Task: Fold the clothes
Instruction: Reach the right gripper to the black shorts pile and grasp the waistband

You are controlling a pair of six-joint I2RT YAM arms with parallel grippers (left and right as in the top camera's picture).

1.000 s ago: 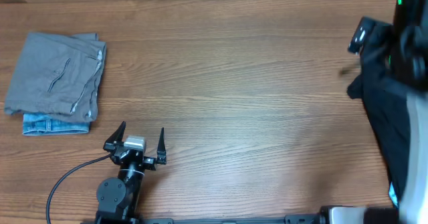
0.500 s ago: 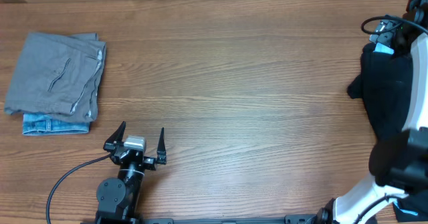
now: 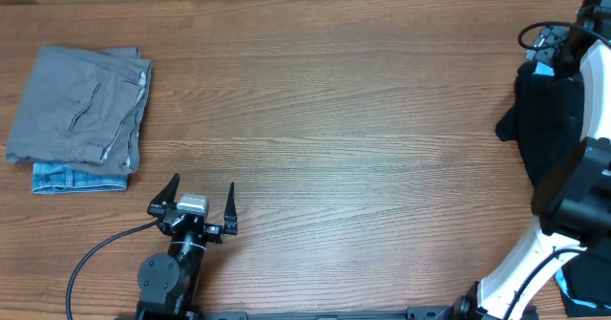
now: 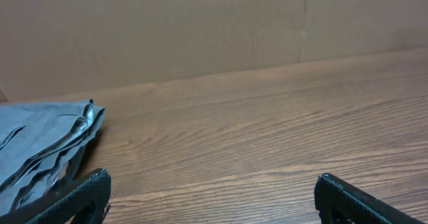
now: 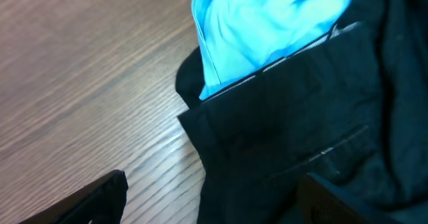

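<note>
Two pieces, grey garment [image 3: 81,105] over denim [image 3: 76,179], lay folded upper left; black garment [image 3: 549,119] and blue T-shirt [image 5: 267,23] lay unfolded right; left gripper [image 3: 202,198] spread, right gripper [image 5: 214,184] also spread

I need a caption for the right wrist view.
Black garment partly covering a light blue cloth on the wooden table.

Soft, even light is falling on the bench [image 3: 334,119] from above, making only faint shadows. The black cloth [image 5: 301,150] is losing detail in darkness, and the wrist pictures are looking slightly blurred near their bottom edges.
</note>
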